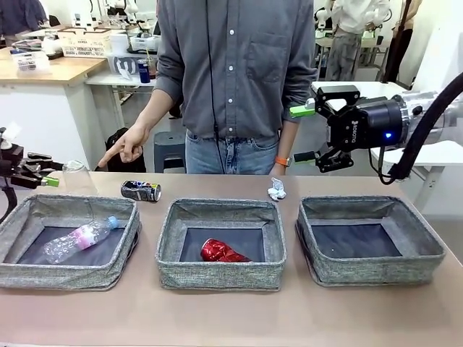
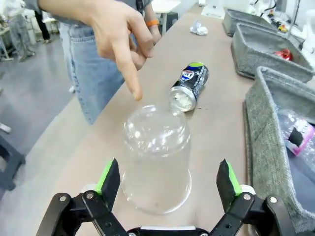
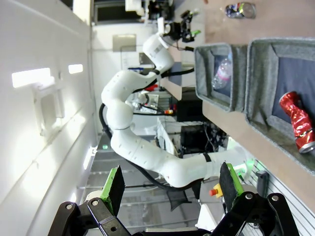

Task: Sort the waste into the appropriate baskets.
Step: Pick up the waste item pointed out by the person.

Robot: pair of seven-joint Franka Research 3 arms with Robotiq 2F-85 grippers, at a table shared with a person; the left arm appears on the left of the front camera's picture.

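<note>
With the pick-up pending, the left tool (image 2: 168, 172), wide open and empty, faces the upturned clear plastic cup (image 2: 156, 157) and must advance, then close; the right tool (image 1: 302, 134) hangs open, empty.

White "ROBOTIQ" lettering on black body of right gripper (image 1: 304, 134), far right, front view. Print on dark can (image 1: 141, 191) and pink label of bottle (image 1: 79, 238): too small/blurred, unreadable.
</note>
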